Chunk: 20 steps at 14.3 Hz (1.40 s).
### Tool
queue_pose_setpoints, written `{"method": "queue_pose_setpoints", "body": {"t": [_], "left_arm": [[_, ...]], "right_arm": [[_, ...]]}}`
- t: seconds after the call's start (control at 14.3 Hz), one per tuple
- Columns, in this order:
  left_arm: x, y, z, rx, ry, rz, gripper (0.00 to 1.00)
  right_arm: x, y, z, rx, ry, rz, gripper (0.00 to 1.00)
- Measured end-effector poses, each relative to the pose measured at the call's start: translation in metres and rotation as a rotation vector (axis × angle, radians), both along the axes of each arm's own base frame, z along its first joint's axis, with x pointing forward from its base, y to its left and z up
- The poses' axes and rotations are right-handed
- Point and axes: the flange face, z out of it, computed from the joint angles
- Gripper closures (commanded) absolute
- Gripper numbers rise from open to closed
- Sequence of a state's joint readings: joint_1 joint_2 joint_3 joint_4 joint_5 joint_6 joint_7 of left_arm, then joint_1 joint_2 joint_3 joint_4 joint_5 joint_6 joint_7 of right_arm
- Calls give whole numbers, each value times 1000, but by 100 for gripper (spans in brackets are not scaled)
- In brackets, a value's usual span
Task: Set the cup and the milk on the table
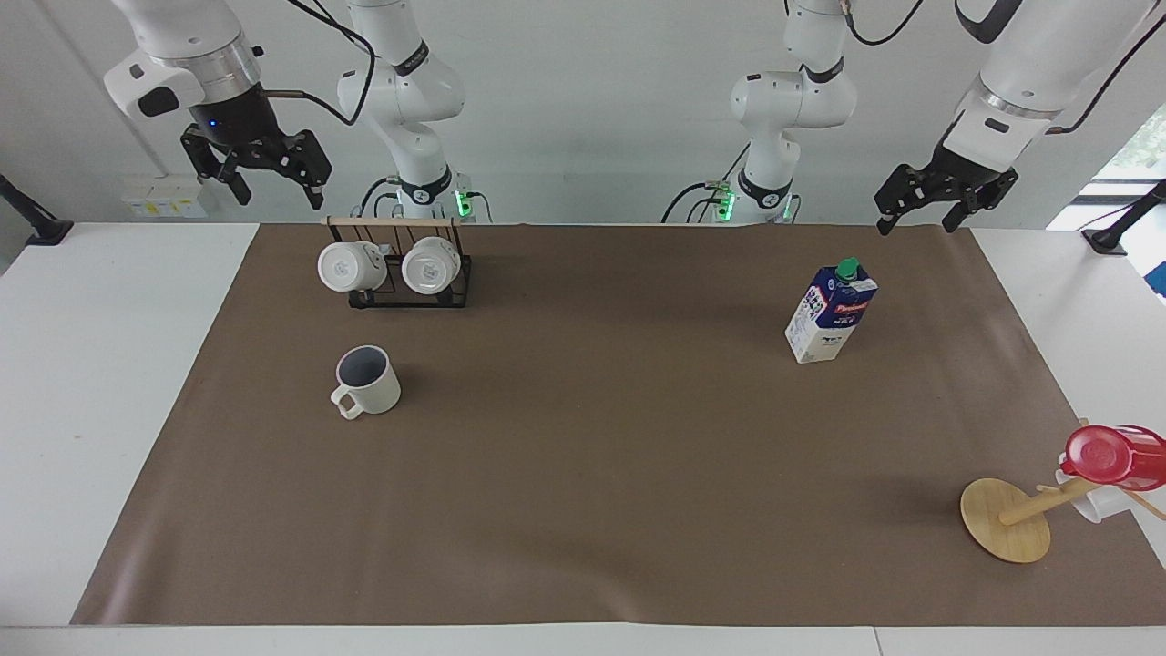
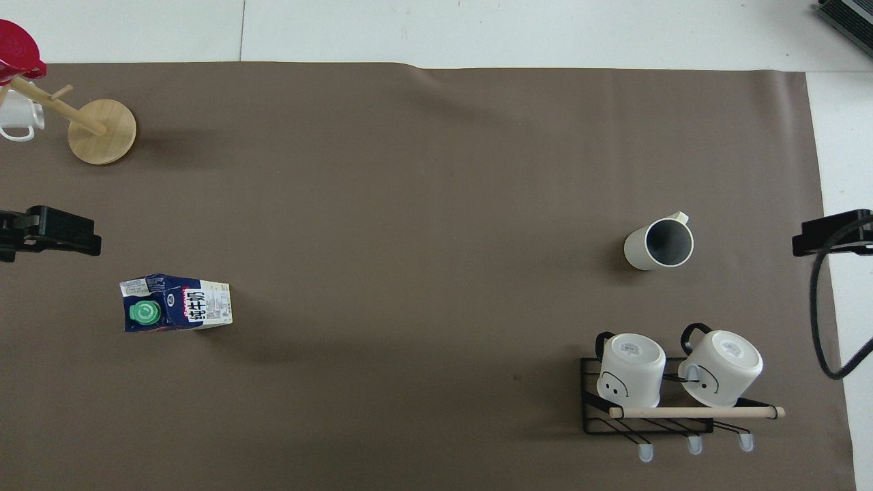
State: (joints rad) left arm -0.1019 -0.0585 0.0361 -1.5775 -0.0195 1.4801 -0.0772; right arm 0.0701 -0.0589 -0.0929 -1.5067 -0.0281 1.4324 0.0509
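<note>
The cream-white cup (image 1: 367,381) stands upright on the brown mat (image 1: 592,437) of the table (image 1: 109,364), toward the right arm's end; it also shows in the overhead view (image 2: 659,243). The blue-and-white milk carton (image 1: 829,312) with a green cap stands upright on the mat toward the left arm's end, and shows in the overhead view (image 2: 176,311). My right gripper (image 1: 280,196) is open and empty, up in the air over the table's edge beside the mug rack. My left gripper (image 1: 917,225) is open and empty, raised over the mat's corner near the milk.
A black wire rack (image 1: 408,273) with two bright white mugs stands nearer to the robots than the cup. A wooden mug tree (image 1: 1007,519) with a red mug and a white mug stands at the mat's corner at the left arm's end.
</note>
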Motion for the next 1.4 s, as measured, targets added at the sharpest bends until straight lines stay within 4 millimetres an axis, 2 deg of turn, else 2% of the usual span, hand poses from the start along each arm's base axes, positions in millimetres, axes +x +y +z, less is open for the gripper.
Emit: {"method": "queue_pose_setpoints", "body": {"t": [0.84,0.98,1.26,1.4], "left_arm": [[0,0,0,0,0,0,0],[0,0,0,0,0,0,0],[0,0,0,0,0,0,0],[0,0,0,0,0,0,0]], "right_arm": [[1,7,-3,1,2,13,0],[10,15,-15,6,-36,28,0],[28,45,-50,6,-69,81,0],[38,50,-72,4,-61,89,0]]}}
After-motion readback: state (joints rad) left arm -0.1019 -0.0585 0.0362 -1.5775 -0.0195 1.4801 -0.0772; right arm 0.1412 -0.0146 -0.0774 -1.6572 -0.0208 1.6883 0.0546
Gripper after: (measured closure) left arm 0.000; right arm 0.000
